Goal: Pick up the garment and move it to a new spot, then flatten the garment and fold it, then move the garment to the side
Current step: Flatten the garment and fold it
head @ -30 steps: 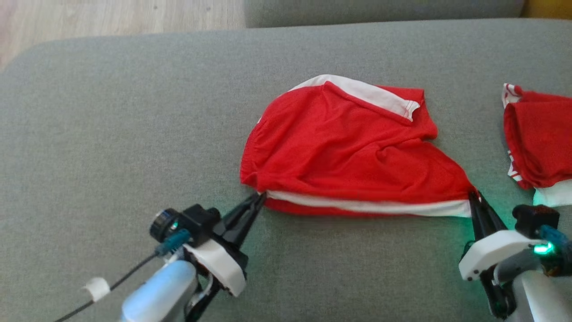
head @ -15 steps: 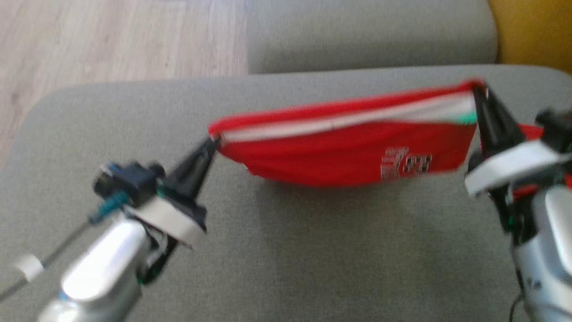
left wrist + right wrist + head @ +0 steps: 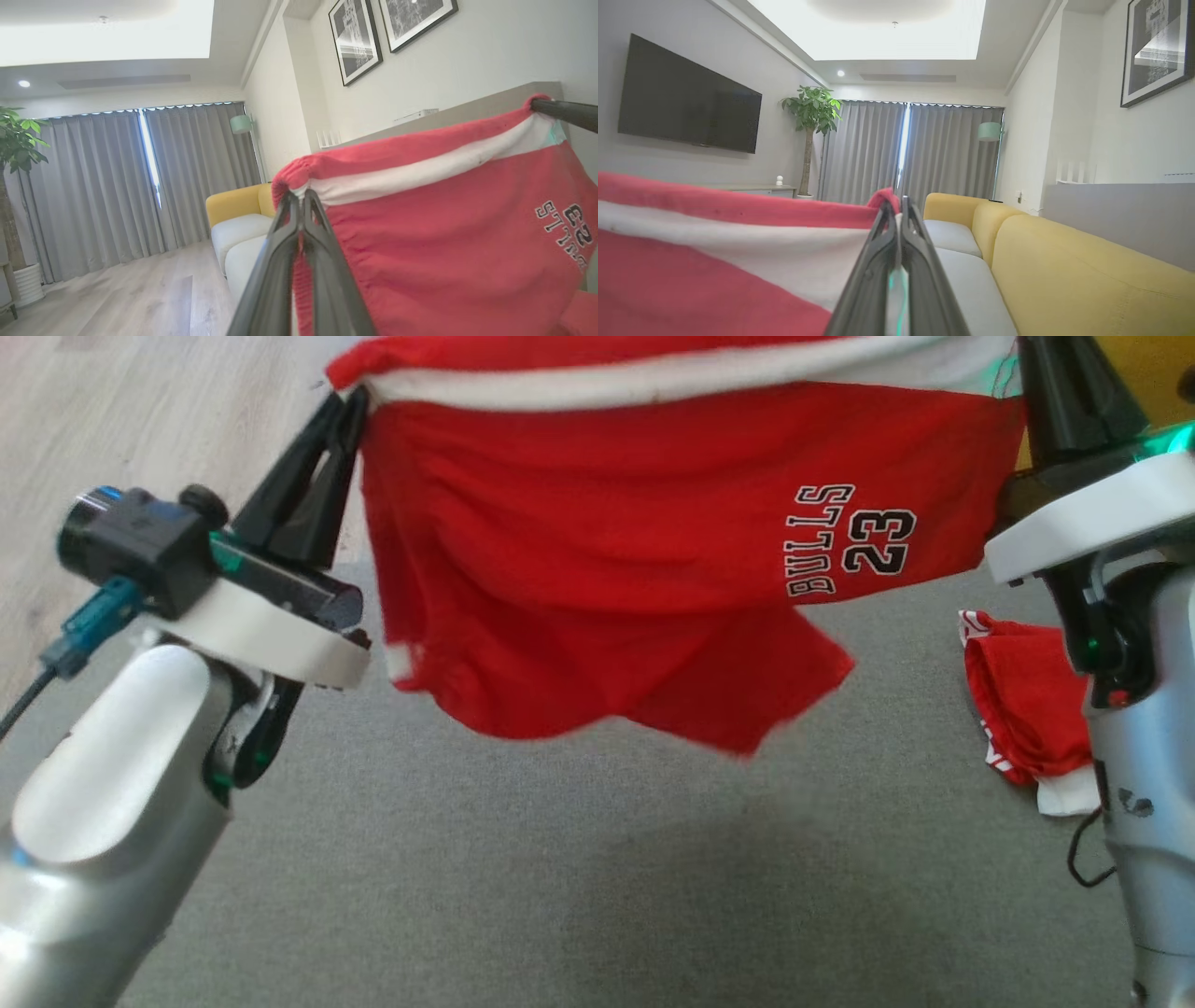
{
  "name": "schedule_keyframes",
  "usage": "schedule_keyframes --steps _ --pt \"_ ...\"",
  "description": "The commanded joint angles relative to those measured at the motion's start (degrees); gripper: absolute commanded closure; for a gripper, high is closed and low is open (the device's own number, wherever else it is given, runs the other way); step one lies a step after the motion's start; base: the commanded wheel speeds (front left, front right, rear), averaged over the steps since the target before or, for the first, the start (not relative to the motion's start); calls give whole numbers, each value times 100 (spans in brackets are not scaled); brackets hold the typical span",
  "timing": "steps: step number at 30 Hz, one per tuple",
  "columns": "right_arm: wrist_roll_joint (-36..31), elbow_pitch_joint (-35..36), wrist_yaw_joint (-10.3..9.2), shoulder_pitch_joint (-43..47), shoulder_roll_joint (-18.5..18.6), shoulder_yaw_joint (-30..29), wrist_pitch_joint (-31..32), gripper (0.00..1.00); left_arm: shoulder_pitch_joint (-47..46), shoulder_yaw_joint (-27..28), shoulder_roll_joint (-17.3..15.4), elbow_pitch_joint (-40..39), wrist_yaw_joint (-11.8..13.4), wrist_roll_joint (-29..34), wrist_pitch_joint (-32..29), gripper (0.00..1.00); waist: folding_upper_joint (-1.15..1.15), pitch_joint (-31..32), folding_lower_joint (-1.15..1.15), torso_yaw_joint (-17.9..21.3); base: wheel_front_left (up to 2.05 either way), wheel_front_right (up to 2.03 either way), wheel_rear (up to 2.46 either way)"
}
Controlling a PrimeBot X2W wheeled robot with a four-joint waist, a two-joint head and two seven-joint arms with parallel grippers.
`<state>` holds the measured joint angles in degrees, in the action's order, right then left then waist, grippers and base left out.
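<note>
Hanging above the grey seat cushion [image 3: 560, 877], the garment [image 3: 597, 523], a pair of red shorts with a white side stripe, is stretching by its side edge between both grippers. The rest of it is drooping loose below.

Lettering [image 3: 850, 551] on the fabric is reading "BULLS 23" in black and white. In the head view it is sitting at 3 o'clock from the garment's middle and running sideways. The left wrist view is presenting the same lettering [image 3: 565, 228] at its 3 o'clock edge, upside down.

The left gripper [image 3: 347, 401] is clamping the waistband corner at 11 o'clock of the head view, its jaws pressed together on the cloth. The left wrist view is showing the red gathered edge pinched at the tips of this gripper [image 3: 299, 200]. The right gripper [image 3: 1032, 359] is clamping the opposite corner at 1 o'clock, its jaws likewise squeezed tight on the fabric.

The head view is adding a second red-and-white garment [image 3: 1022, 709], lying folded on the cushion at 3 o'clock. The right wrist view is adding a wall television [image 3: 686, 112] at 9 o'clock, a potted plant [image 3: 810, 112] at 10 o'clock and a yellow sofa [image 3: 1064, 261] at 4 o'clock. The left wrist view is adding framed pictures [image 3: 355, 42] at 1 o'clock.
</note>
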<state>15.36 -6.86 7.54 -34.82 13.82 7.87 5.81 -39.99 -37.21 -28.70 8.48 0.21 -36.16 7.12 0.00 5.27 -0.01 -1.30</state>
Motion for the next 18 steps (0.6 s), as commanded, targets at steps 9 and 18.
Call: schedule_keyframes --steps 9,18 --pt "-332 503 -5 115 46 -179 322 100 19 307 -404 -675 135 -140 -174 100 0 -164 1 -33 0 0 0" --pt "-328 -110 -5 -838 222 -83 676 100 -815 382 -357 -159 -177 -266 -433 100 0 -1254 1 -32 0 0 0"
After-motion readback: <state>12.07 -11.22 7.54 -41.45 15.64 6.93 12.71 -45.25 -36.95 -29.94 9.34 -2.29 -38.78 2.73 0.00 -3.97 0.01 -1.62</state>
